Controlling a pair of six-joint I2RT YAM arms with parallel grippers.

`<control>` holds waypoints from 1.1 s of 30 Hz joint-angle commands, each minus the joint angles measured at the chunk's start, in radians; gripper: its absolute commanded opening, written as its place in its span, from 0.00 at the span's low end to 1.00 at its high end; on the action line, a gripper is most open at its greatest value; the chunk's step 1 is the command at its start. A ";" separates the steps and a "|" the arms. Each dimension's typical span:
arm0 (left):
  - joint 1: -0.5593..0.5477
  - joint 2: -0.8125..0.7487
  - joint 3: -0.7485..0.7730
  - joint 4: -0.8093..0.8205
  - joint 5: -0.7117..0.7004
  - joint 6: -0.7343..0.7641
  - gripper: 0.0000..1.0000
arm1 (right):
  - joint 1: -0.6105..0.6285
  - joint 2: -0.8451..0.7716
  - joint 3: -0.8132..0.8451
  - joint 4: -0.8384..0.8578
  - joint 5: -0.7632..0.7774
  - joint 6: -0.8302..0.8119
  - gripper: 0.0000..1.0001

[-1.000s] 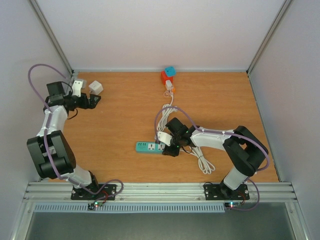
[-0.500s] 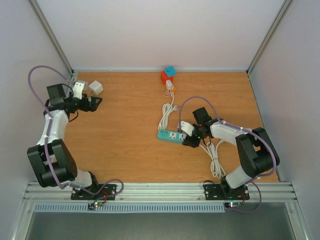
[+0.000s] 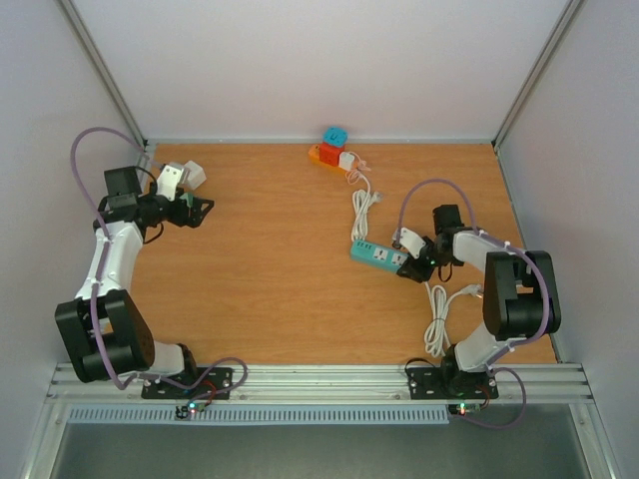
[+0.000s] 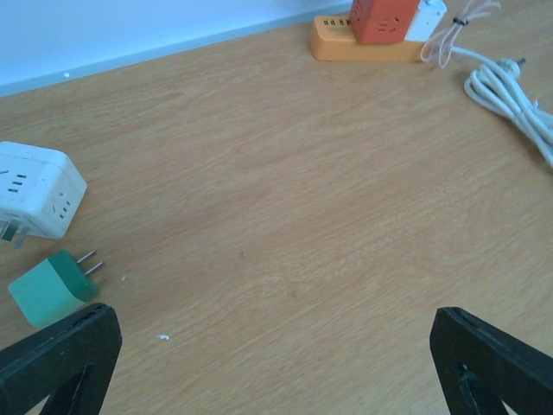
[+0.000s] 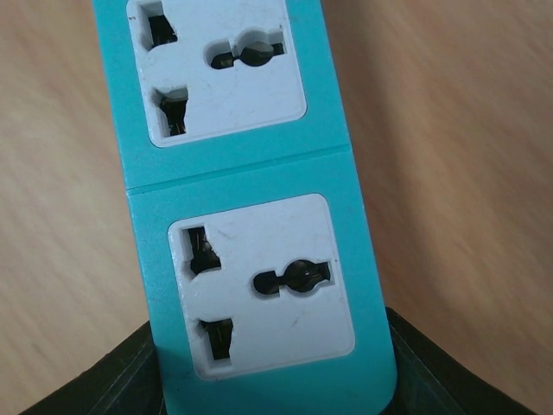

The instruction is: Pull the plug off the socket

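Note:
An orange socket strip [image 3: 319, 154] with a red cube [image 3: 332, 157] and a blue cube [image 3: 335, 137] on it lies at the back edge. A white plug [image 3: 348, 161] sits in its right end, also seen in the left wrist view [image 4: 429, 21]. Its white cord [image 3: 361, 205] runs to a teal power strip [image 3: 376, 255]. My right gripper [image 3: 415, 266] is shut on the teal strip's end [image 5: 251, 216], with one dark finger [image 5: 95, 385] on each side. My left gripper [image 3: 198, 212] is open and empty at the far left.
A white cube adapter [image 4: 34, 190] and a small green plug [image 4: 50, 291] lie just behind my left gripper. The white cord's slack coils [image 3: 437, 319] by the right arm's base. Walls close the table on three sides.
My right gripper has dragged the teal strip right and back. The cord has drawn straighter and the orange strip has turned and shifted. The left gripper has moved slightly right.

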 commanded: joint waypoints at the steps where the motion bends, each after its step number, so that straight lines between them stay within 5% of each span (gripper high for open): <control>1: -0.011 -0.025 0.006 -0.033 -0.027 0.053 1.00 | -0.115 0.064 0.075 -0.033 0.012 -0.099 0.37; 20: -0.015 0.001 0.031 -0.033 -0.059 0.032 1.00 | -0.429 0.329 0.457 -0.114 0.018 -0.206 0.37; 33: -0.015 -0.016 0.059 -0.070 -0.143 0.030 1.00 | -0.449 0.487 0.744 -0.168 -0.006 -0.123 0.39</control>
